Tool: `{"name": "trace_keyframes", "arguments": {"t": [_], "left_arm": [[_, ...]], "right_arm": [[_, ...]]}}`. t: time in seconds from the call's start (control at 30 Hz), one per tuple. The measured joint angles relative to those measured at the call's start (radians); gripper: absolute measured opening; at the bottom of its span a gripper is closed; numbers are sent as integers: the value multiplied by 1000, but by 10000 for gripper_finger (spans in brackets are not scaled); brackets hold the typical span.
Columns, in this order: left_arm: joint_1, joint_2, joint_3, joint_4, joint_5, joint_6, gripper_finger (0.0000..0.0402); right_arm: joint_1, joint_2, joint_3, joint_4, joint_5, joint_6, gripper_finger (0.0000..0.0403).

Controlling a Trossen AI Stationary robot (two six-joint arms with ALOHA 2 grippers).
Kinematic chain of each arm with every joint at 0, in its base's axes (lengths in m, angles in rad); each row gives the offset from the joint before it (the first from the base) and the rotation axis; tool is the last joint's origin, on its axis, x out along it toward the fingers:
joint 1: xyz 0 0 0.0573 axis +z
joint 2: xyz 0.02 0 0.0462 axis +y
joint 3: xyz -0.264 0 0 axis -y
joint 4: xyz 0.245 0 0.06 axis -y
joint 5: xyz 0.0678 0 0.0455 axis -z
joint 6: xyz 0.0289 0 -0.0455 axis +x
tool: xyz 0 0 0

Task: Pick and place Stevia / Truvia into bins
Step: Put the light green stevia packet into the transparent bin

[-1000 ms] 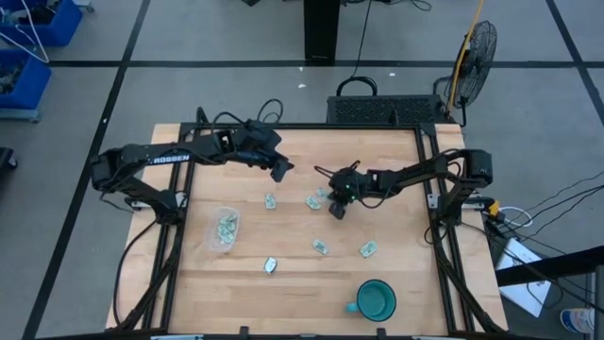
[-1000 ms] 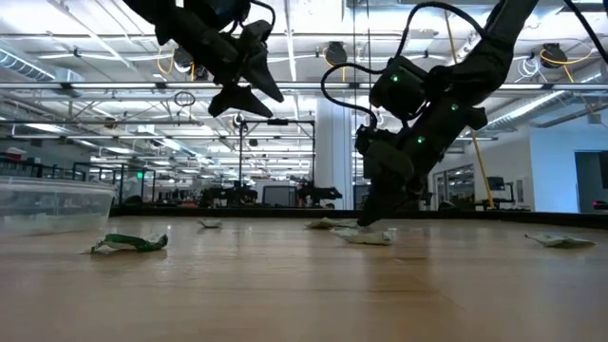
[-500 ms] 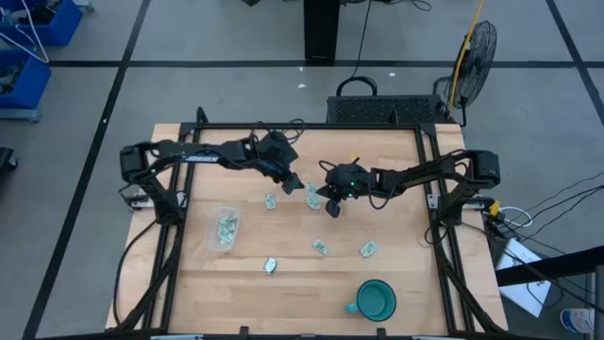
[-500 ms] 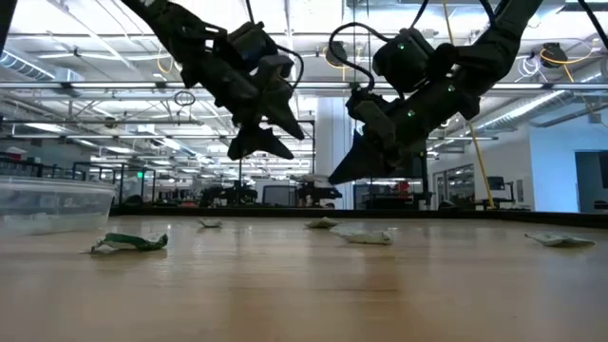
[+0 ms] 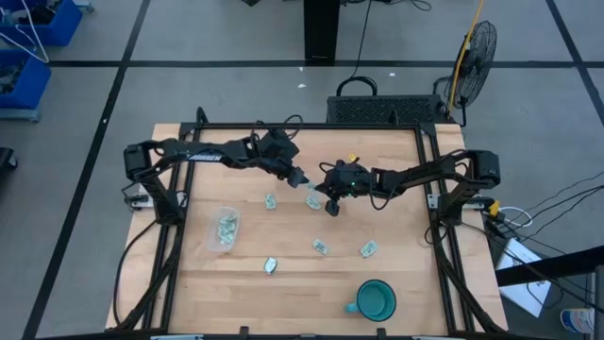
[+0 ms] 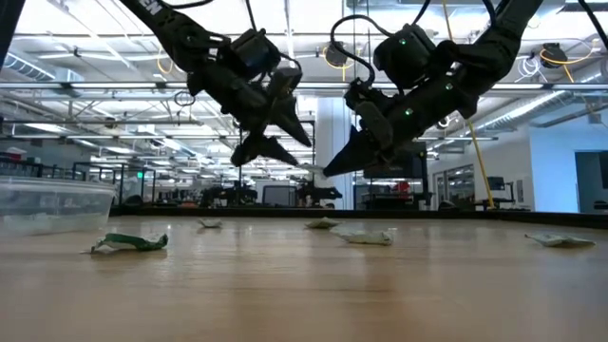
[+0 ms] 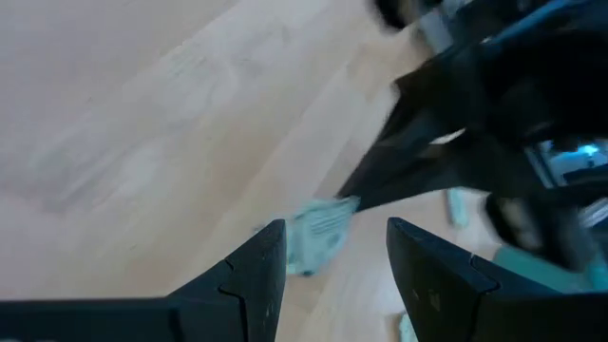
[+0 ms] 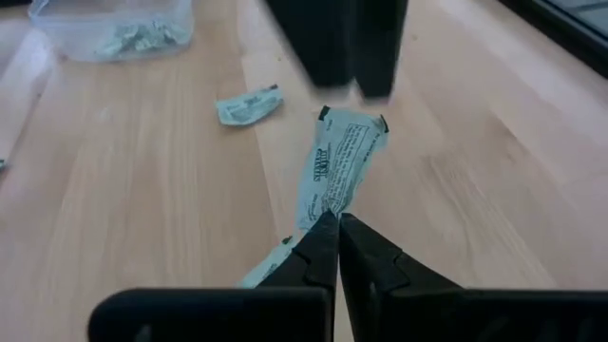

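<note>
My right gripper is shut on a pale green and white Stevia sachet above the table's middle. My left gripper is open and faces it from the table's left. The sachet's free end stands between the left fingers. In the low view both grippers hang well above the wood, tip to tip. The clear bin stands at the left with several sachets in it. Loose sachets lie flat on the wood. My right gripper pinches the sachet by its near end between its two fingertips. The fingers slant down from the table's right. The sachet is lifted clear, its printed end pointing toward the left gripper and its other end in the right fingertips. My left gripper has the sachet's free end close beside one finger; whether it touches, I cannot tell.
A green cup stands near the front edge at the right. Another sachet lies in front of the bin, and one lies under the grippers. A dark frame rims the table.
My right gripper has risen from the table with the sachet, which now hangs clear, and has tipped closer to level. My left gripper has come down and toward the table's right, up to the right gripper, rolling a little on the way.
</note>
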Motion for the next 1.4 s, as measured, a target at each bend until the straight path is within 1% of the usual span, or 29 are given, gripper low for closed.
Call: {"name": "trace_keyframes", "arguments": {"t": [0.07,0.13,0.27,0.5,0.7,0.83,1.07,1.2,1.23,1.33,1.4], "left_arm": [[0,13,-2,-13,-4,1,188],[0,30,1,9,-2,-3,188],[0,60,-2,31,24,5,188],[0,58,0,59,47,16,188],[-13,58,0,63,54,85,182],[-16,58,0,79,82,103,148],[-16,58,0,83,83,138,63],[-16,58,0,83,82,141,13],[-16,58,0,84,82,141,8],[-16,57,0,82,82,140,11],[-15,57,0,66,80,141,8]], "right_arm": [[0,0,0,14,0,4,1],[0,-1,0,17,0,4,1],[0,-1,0,16,0,4,1],[0,-1,0,19,0,-31,1],[0,-1,0,36,0,-21,1],[0,-1,0,46,0,-19,1],[0,-1,0,50,4,-19,3],[0,-1,0,66,1,-19,16],[0,-1,0,74,1,-19,23],[0,-1,0,93,1,-15,48],[0,-1,0,95,1,15,67]]}}
